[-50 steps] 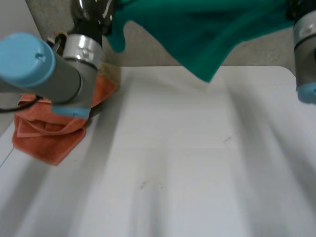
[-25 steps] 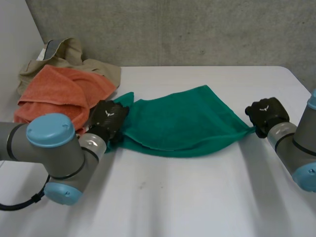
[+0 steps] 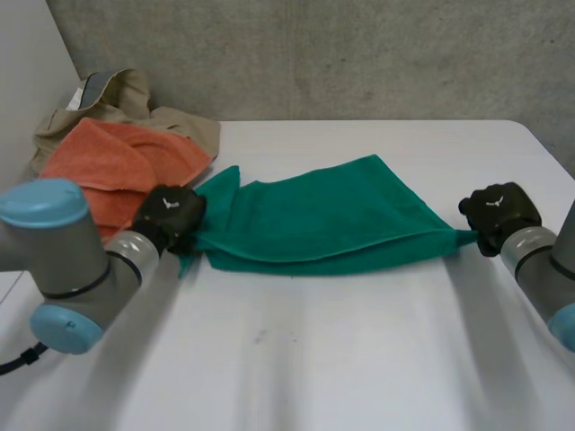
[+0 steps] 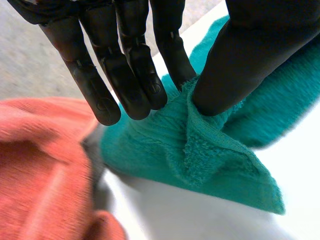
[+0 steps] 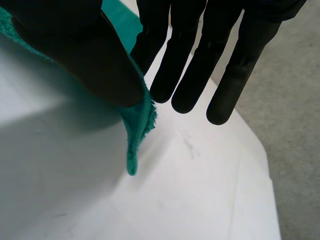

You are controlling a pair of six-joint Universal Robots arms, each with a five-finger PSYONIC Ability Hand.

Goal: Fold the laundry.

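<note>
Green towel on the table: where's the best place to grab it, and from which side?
At its two end corners, one from each side. The green towel lies stretched sideways, tapering to points where the left hand and right hand pinch it.

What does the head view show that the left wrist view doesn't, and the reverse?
Head view adds the right hand at the far corner of the green towel, its full stretched span, and the beige garment. Left wrist view adds the left hand pinching a bunched corner between thumb and fingers. Shared: green towel, orange towel, white table, left hand.
</note>
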